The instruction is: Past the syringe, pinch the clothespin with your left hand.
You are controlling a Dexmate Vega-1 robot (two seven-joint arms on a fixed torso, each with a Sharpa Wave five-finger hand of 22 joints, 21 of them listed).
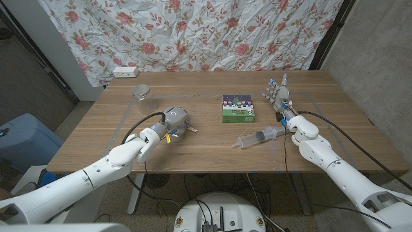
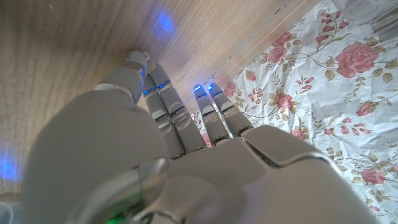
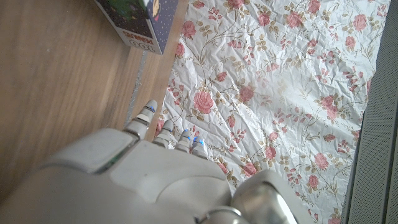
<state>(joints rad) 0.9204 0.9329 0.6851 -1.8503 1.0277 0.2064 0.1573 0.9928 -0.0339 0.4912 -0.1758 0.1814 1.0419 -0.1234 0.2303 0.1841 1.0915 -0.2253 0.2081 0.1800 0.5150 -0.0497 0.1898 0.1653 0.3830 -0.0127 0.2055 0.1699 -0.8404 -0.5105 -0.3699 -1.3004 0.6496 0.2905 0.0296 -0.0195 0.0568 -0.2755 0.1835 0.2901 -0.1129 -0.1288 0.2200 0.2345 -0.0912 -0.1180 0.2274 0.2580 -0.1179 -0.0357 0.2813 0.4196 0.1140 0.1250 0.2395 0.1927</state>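
Observation:
A wooden clothespin [image 1: 190, 129] lies left of the table's middle, and just one end of it pokes out from under my left hand [image 1: 172, 121]. That hand sits over the clothespin and pinches it, thumb drawn in against the fingers [image 2: 208, 112], whose tips are down at the wood. The clear syringe [image 1: 261, 136] lies on the table to the right, well apart from the left hand. Beyond the syringe, my right hand [image 1: 279, 96] stands with its fingers [image 3: 168, 134] apart and pointing up, holding nothing.
A green game box [image 1: 238, 108] lies between the two hands. A clear cup [image 1: 143, 96] stands beyond the left hand. A white power strip [image 1: 125, 72] sits at the table's far left edge, before a flowered cloth [image 3: 280, 87].

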